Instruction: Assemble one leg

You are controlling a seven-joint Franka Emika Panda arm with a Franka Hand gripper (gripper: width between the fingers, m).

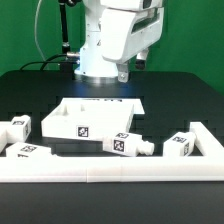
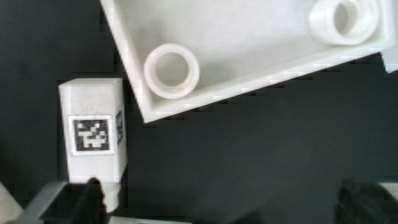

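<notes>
In the wrist view a leg (image 2: 93, 130), a white square post with a black-and-white tag, lies on the black table beside a corner of the flat white panel (image 2: 249, 60), which has two round sockets. My gripper (image 2: 217, 205) is open and empty above the table. One finger (image 2: 71, 200) is at the leg's near end, the other (image 2: 365, 205) is far to the side. In the exterior view the gripper (image 1: 122, 74) hangs behind the panel (image 1: 90, 118). That leg is in plain view there. Other legs lie at the exterior view's left (image 1: 18, 128) and right (image 1: 180, 143).
A long white border rail (image 1: 110, 172) runs along the front of the table and turns up at the exterior view's right (image 1: 208, 145). Another tagged leg (image 1: 25, 151) lies against it at the left.
</notes>
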